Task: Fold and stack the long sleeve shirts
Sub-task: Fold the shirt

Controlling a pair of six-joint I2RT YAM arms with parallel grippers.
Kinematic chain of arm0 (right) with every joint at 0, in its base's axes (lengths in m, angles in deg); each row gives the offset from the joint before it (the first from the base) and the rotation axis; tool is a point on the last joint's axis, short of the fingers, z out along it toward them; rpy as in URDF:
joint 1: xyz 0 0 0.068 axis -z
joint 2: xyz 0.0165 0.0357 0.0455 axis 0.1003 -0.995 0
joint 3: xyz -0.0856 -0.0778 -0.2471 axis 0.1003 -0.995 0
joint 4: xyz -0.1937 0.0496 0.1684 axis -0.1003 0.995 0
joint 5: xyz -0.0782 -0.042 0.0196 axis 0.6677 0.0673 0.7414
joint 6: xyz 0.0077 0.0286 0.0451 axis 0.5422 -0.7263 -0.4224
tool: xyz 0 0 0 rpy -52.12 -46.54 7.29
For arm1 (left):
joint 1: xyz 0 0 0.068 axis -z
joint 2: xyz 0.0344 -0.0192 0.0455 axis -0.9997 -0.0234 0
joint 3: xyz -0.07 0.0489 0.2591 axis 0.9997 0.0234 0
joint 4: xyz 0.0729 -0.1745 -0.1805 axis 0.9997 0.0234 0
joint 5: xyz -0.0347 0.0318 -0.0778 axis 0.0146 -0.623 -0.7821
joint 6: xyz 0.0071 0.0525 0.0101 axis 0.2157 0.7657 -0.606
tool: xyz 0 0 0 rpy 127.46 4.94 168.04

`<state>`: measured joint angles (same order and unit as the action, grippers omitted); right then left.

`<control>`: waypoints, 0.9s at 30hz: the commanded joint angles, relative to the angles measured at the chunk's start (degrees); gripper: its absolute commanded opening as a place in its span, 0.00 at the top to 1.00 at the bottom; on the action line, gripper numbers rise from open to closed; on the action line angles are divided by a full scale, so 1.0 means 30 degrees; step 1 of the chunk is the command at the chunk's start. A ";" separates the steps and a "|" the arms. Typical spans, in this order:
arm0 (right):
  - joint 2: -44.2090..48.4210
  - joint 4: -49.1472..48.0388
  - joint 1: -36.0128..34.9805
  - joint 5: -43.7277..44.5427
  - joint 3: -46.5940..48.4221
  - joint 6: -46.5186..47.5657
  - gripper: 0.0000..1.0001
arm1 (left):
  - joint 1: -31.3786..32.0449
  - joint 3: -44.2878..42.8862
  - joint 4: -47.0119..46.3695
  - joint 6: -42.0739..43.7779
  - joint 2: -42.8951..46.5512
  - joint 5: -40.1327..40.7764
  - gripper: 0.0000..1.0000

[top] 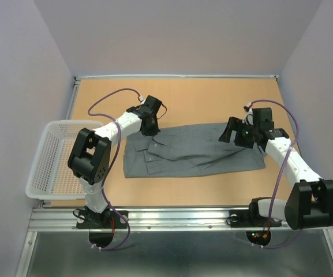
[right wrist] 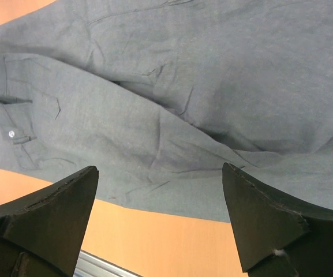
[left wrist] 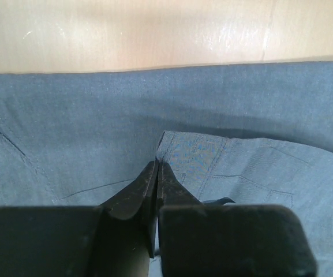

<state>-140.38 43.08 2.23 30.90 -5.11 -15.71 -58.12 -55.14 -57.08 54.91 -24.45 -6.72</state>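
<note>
Left wrist: left gripper [left wrist: 156, 164] clamped shut at a cuff [left wrist: 190, 157] of the grey shirt [top: 195, 151] spread flat on the surface [top: 212, 98]
Right gripper [right wrist: 159, 168] wide open over the body; carry cuff straight across, keeping cloth taut

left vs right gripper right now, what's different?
Left gripper is shut, tips at a folded edge of the shirt; right gripper is wide open, holding nothing. Left gripper sits at the shirt's left end, right gripper at its right end. Both have black fingers and hang over the grey cloth.
</note>
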 commanded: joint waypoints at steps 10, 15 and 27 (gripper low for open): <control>-0.0500 -0.1218 -0.1372 0.4322 0.0015 -0.0300 0.17 | 0.0277 0.0010 -0.2471 0.0645 -0.0011 0.0783 0.79; -0.2140 -0.1804 -0.1343 0.3221 0.0399 0.0726 0.26 | 0.0277 0.0158 -0.2531 0.0762 -0.0098 0.0961 0.78; -0.3930 -0.3650 -0.1372 0.0460 -0.0597 0.2309 0.44 | 0.1388 0.2908 -0.5105 0.4977 0.3707 -0.2957 0.51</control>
<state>-151.75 36.22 -1.84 34.81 -5.30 -10.88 -56.59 -50.07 -66.33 63.33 -20.89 -9.32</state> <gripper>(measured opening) 0.584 0.459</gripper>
